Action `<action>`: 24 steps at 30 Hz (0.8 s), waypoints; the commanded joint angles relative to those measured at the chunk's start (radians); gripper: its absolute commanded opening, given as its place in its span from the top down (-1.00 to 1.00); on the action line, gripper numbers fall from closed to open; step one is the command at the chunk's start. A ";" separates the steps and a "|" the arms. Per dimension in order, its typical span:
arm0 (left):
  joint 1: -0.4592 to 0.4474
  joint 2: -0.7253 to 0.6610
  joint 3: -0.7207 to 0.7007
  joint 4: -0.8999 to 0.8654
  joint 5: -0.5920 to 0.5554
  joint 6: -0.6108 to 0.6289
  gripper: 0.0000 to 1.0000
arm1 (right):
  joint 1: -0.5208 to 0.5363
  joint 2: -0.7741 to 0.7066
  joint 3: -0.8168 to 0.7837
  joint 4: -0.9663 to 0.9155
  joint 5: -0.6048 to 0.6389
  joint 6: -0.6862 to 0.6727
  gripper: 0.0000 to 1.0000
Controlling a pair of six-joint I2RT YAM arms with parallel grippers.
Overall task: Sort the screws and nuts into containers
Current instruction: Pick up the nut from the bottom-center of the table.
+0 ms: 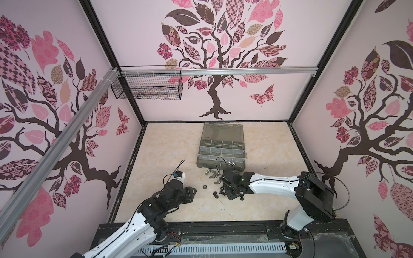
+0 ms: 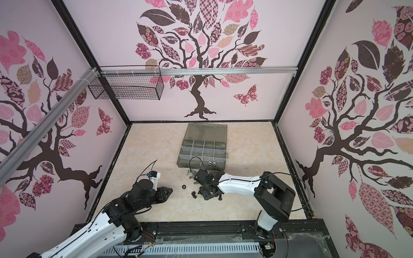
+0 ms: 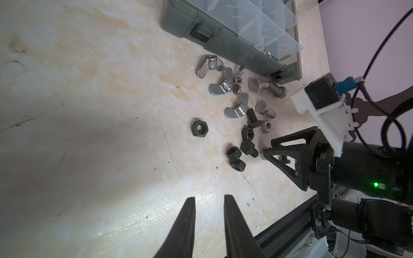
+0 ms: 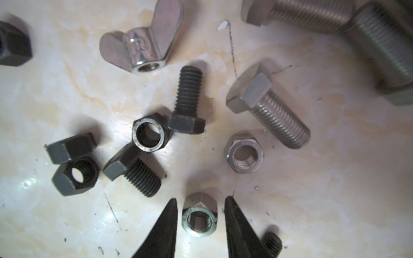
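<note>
My right gripper (image 4: 200,199) hangs low over the loose pile, open, its jaws on either side of a silver hex nut (image 4: 199,220) with a thin gap on each side. Around that nut lie black bolts (image 4: 187,105), black nuts (image 4: 74,176), a second silver nut (image 4: 244,153), a wing nut (image 4: 143,44) and silver bolts (image 4: 268,109). My left gripper (image 3: 209,197) is open and empty above bare table, short of a lone black nut (image 3: 199,127). The grey organizer case (image 1: 221,152) lies open behind the pile, with silver nuts (image 1: 231,162) in a front compartment.
A black wire mesh basket (image 1: 147,87) hangs on the back wall, well above the table. The open lid (image 1: 222,130) lies flat behind the case. A black rail (image 1: 223,230) runs along the table's front edge. Patterned walls close in three sides.
</note>
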 commanded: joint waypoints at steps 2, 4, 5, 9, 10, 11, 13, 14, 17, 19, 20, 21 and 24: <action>0.002 -0.009 -0.024 -0.002 0.013 -0.008 0.48 | 0.014 0.023 0.034 -0.036 0.021 0.001 0.24; 0.002 -0.010 -0.021 -0.004 0.014 -0.007 0.48 | 0.019 0.023 0.030 -0.034 0.020 0.006 0.24; 0.002 -0.013 -0.020 -0.006 0.014 -0.007 0.48 | 0.020 0.023 0.029 -0.035 0.021 0.007 0.24; 0.002 -0.020 -0.017 -0.013 0.021 -0.008 0.49 | 0.027 0.035 0.021 -0.040 0.029 0.017 0.25; 0.002 -0.022 -0.018 -0.016 0.021 -0.008 0.49 | 0.029 0.037 0.019 -0.042 0.030 0.018 0.27; 0.002 -0.026 -0.020 -0.018 0.022 -0.009 0.49 | 0.030 0.039 0.018 -0.045 0.033 0.019 0.27; 0.002 -0.033 -0.024 -0.023 0.022 -0.013 0.49 | 0.033 0.042 0.016 -0.046 0.039 0.019 0.30; 0.002 -0.036 -0.028 -0.022 0.022 -0.015 0.49 | 0.034 0.044 0.015 -0.047 0.042 0.018 0.31; 0.002 -0.044 -0.034 -0.019 0.020 -0.019 0.49 | 0.035 0.055 0.015 -0.049 0.050 0.018 0.35; 0.002 -0.043 -0.032 -0.021 0.020 -0.019 0.49 | 0.037 0.064 0.015 -0.048 0.051 0.016 0.38; 0.001 -0.042 -0.033 -0.021 0.018 -0.019 0.49 | 0.037 0.067 0.015 -0.047 0.051 0.017 0.41; 0.002 -0.041 -0.032 -0.021 0.018 -0.020 0.49 | 0.037 0.070 0.014 -0.044 0.051 0.017 0.44; 0.002 -0.038 -0.034 -0.019 0.019 -0.020 0.49 | 0.038 0.069 0.013 -0.040 0.051 0.017 0.53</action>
